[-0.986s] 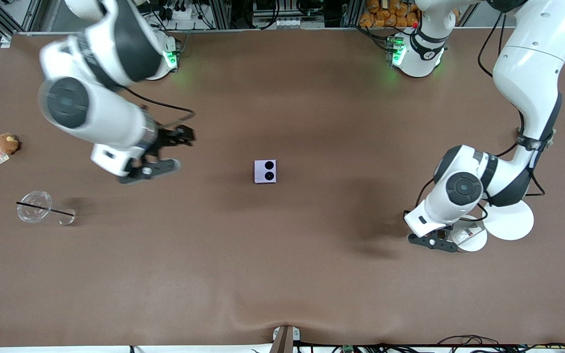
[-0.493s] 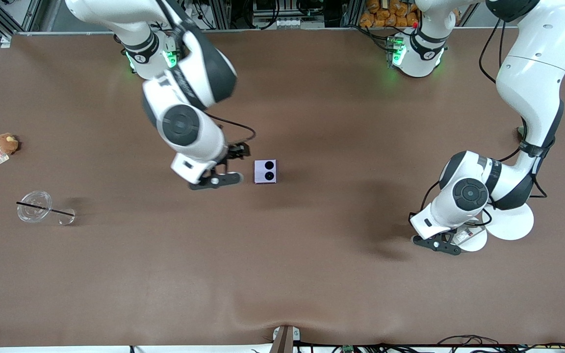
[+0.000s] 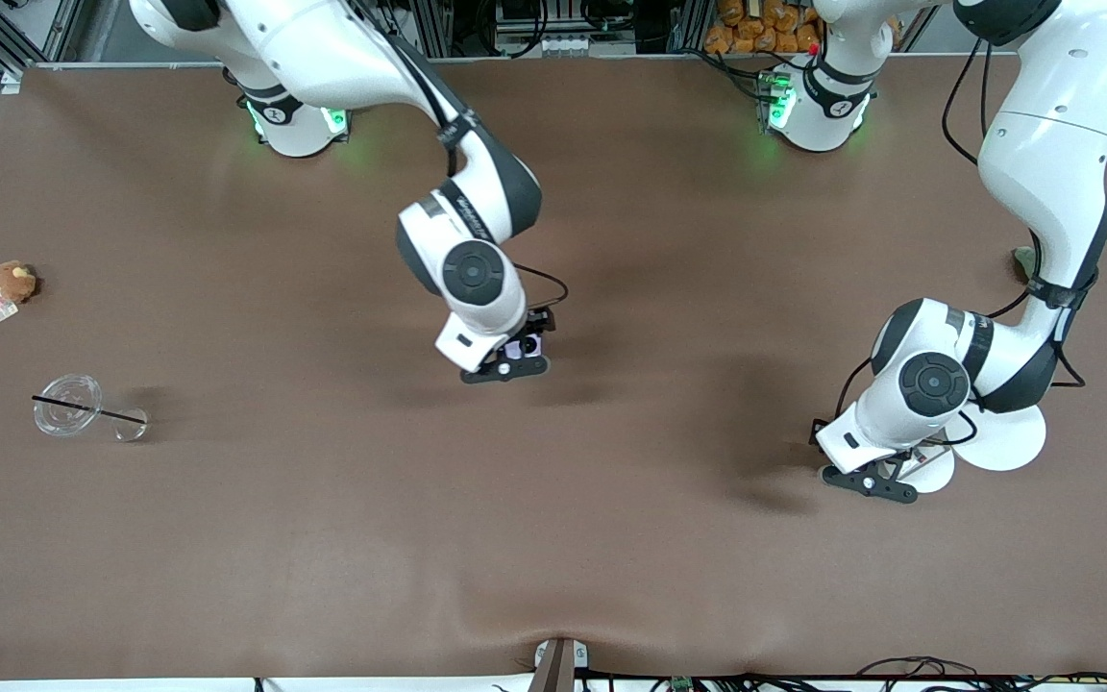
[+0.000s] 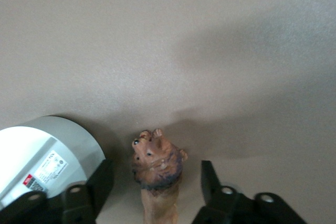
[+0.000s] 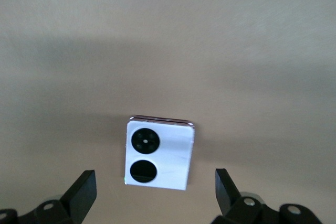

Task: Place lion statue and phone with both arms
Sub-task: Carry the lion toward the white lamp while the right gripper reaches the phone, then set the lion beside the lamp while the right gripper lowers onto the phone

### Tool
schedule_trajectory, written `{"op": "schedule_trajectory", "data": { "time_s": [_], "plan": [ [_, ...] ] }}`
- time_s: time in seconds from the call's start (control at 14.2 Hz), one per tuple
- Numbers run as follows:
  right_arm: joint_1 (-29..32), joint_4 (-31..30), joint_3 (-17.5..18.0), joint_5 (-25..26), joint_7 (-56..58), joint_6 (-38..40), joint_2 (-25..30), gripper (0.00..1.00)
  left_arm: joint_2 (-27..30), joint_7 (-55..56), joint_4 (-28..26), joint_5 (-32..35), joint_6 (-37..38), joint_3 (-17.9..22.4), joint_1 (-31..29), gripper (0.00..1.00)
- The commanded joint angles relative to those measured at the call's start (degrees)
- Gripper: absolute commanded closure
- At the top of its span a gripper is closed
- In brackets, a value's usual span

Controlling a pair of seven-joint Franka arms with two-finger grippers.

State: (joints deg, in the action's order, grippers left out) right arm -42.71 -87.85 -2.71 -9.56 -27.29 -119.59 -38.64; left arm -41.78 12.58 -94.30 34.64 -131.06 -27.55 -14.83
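Note:
The phone [image 3: 534,344], pale lavender with two black circles, lies flat in the middle of the table. It is mostly covered by my right gripper [image 3: 507,363], which hangs just over it. In the right wrist view the phone [image 5: 159,153] lies between my right gripper's [image 5: 155,183] open fingers, clear of both. The reddish-brown lion statue [image 4: 157,163] lies between my left gripper's [image 4: 155,176] open fingers, with a gap on each side. In the front view my left gripper [image 3: 875,478] is low at the left arm's end of the table and hides the lion.
Two white round discs [image 3: 1000,437] lie beside my left gripper; one shows in the left wrist view [image 4: 42,153]. A brown plush toy with a tag [image 3: 12,282] and a clear cup with a black straw [image 3: 68,406] lie at the right arm's end.
My right arm has swung from the right arm's end of the table to the middle and now hangs over the phone. My left gripper has shifted slightly toward the front camera.

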Motion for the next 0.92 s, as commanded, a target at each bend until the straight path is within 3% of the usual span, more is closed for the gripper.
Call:
{"op": "schedule_trajectory", "data": {
  "time_s": [0.0, 0.28, 0.56, 0.85],
  "plan": [
    [-0.7, -3.1, -0.6, 0.0, -1.1, -2.1, 0.7, 0.00, 4.9, 0.3, -0.6, -0.4, 3.9, -1.1, 0.1, 0.00],
    [-1.1, -5.0, -0.6, 0.0, -0.7, -5.7, -0.5, 0.00, 12.8, 1.1, 1.5, -8.9, 15.5, -4.9, 0.1, 0.00],
    [-1.4, -9.0, -0.6, 0.0, -0.6, -12.7, -1.0, 0.00, 22.5, 1.0, 3.9, -17.9, 26.9, -5.1, -0.1, 0.00],
    [-1.9, -8.9, -0.5, -0.5, -1.2, -12.9, -1.3, 0.00, 26.3, 0.3, 13.3, -19.3, 40.8, -4.9, -0.4, 0.00]
  ]
}}
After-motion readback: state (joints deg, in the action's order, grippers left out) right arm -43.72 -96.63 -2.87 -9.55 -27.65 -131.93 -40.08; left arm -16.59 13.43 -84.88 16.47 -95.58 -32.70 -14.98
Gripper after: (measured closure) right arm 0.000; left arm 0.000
